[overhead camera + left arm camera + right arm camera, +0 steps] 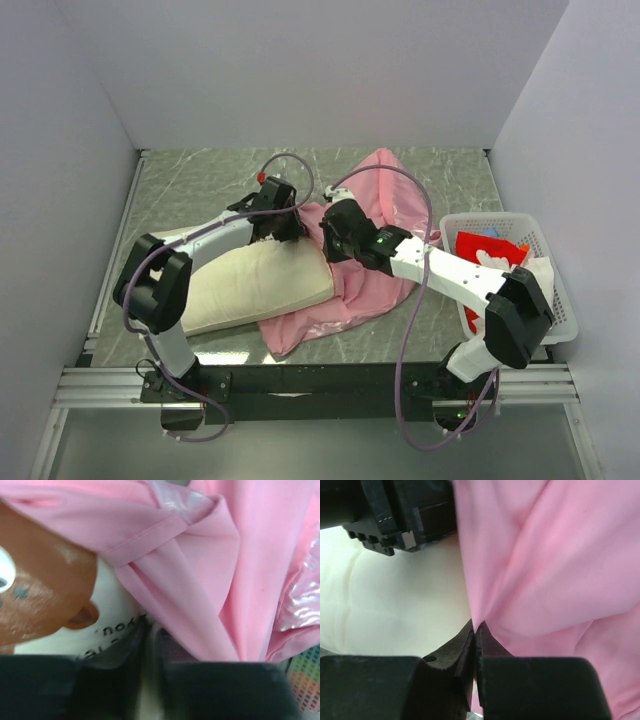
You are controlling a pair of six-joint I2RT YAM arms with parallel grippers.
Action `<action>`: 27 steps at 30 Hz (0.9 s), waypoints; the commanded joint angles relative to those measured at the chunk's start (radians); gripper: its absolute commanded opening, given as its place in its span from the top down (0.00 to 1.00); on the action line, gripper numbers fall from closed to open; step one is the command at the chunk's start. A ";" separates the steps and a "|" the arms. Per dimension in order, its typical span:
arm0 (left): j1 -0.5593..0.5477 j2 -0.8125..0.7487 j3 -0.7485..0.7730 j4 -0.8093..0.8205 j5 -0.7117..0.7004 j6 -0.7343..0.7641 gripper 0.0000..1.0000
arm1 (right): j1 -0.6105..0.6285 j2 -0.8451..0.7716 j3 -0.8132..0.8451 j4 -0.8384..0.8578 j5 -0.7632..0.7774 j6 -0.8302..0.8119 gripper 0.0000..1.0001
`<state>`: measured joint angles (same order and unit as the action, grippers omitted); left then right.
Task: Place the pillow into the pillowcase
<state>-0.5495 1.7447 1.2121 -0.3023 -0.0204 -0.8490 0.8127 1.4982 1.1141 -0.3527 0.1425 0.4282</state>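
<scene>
The cream pillow lies at the left of the table, its right end on top of the rumpled pink pillowcase. My left gripper is at that end. The left wrist view shows the pillow's brown bear patch with the pillowcase hem over it. My left gripper shows a narrow blurred gap, and pink cloth lies against one finger. My right gripper sits just right of it. In the right wrist view, that gripper is shut on a fold of the pillowcase, beside the pillow.
A white basket stands at the right edge, holding a red cloth and a white cloth. Grey walls close in the table at the back and both sides. The right arm's cable loops over the pillowcase.
</scene>
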 commanded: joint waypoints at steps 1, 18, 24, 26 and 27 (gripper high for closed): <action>0.011 -0.081 0.015 0.111 0.001 0.057 0.52 | -0.009 0.003 0.084 -0.057 0.005 -0.017 0.90; -0.294 -0.511 -0.328 -0.167 -0.171 0.180 0.11 | -0.046 -0.163 -0.070 -0.051 0.054 0.038 0.34; -0.374 -0.416 -0.310 -0.121 -0.223 0.199 0.07 | -0.009 -0.303 -0.267 0.046 0.003 0.105 0.37; -0.389 -0.401 -0.304 -0.100 -0.225 0.200 0.08 | -0.006 -0.305 -0.302 0.069 -0.017 0.122 0.41; -0.392 -0.389 -0.306 -0.077 -0.225 0.200 0.11 | -0.007 -0.293 -0.330 0.108 -0.032 0.129 0.42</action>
<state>-0.9215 1.3174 0.8742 -0.4576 -0.2192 -0.6685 0.7906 1.2018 0.8501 -0.3584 0.1505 0.5068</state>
